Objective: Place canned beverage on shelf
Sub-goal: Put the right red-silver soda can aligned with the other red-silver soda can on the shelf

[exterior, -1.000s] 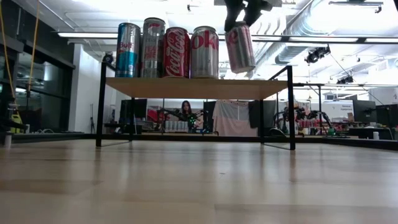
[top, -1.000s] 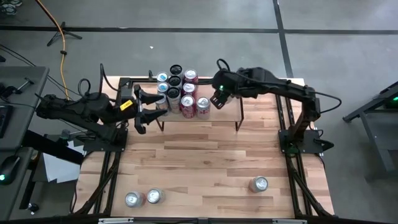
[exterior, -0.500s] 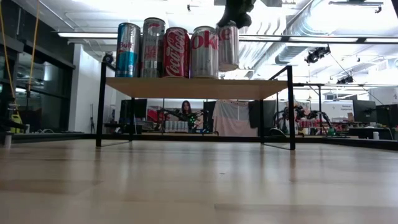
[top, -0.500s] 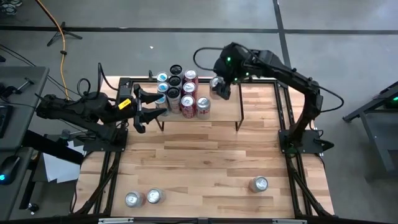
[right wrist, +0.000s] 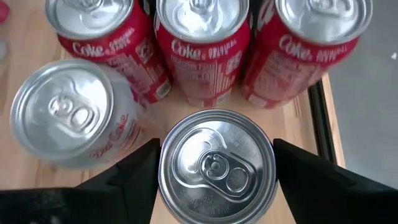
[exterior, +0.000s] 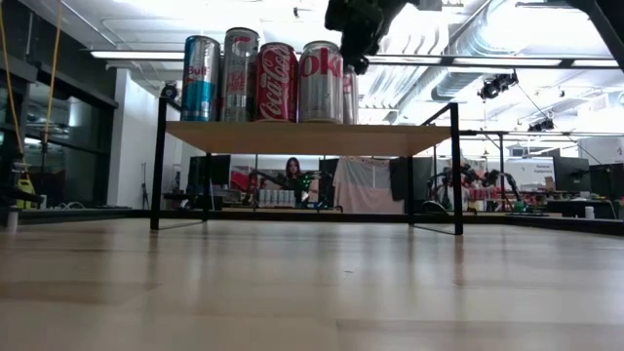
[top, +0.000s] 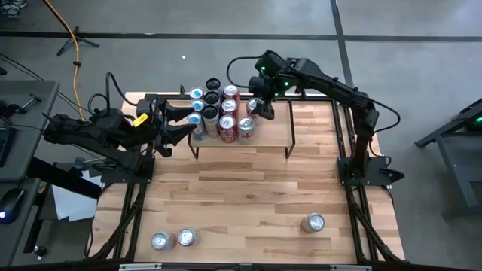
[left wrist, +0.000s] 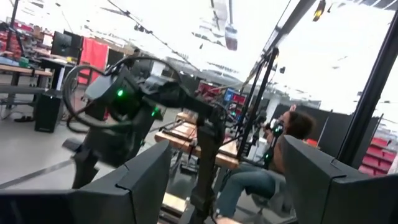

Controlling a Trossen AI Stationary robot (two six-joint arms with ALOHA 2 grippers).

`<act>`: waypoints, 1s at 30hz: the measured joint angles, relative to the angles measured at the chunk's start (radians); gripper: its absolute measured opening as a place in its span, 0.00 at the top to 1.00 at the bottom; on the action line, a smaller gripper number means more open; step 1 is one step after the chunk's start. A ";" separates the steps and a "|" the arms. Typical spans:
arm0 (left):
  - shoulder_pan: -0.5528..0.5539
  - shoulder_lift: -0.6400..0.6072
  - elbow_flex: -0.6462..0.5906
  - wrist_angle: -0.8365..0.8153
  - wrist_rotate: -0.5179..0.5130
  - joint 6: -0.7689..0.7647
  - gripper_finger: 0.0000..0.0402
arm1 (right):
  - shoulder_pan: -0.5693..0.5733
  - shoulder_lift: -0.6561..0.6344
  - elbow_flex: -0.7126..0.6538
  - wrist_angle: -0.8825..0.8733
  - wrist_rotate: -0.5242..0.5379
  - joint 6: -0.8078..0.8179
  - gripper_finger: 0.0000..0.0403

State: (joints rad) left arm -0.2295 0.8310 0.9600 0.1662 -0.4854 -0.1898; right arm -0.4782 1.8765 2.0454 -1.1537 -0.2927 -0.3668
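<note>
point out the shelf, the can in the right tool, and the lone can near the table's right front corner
shelf (exterior: 390, 138), low view, front edge of plank
held can (right wrist: 216, 163), right wrist view, lid
lone can (top: 313, 223), high view, top

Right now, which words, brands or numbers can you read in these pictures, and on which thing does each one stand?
"Coke ORIGINAL": on each of three red cans in the right wrist view.
"Diet Coke": on the silver can beside them, blurred.
"Coca-Cola": on the red can on the shelf, low view.
"oke": on the silver can next to it.
Blue can: lettering too blurred to read.
</note>
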 joint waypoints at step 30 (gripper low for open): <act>0.000 0.000 0.000 0.019 -0.001 0.027 0.40 | -0.008 0.028 0.006 0.076 -0.056 0.053 0.19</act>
State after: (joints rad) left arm -0.2295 0.8307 0.9600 0.1852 -0.4866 -0.1630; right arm -0.4859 1.9041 2.0515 -1.0775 -0.3488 -0.3141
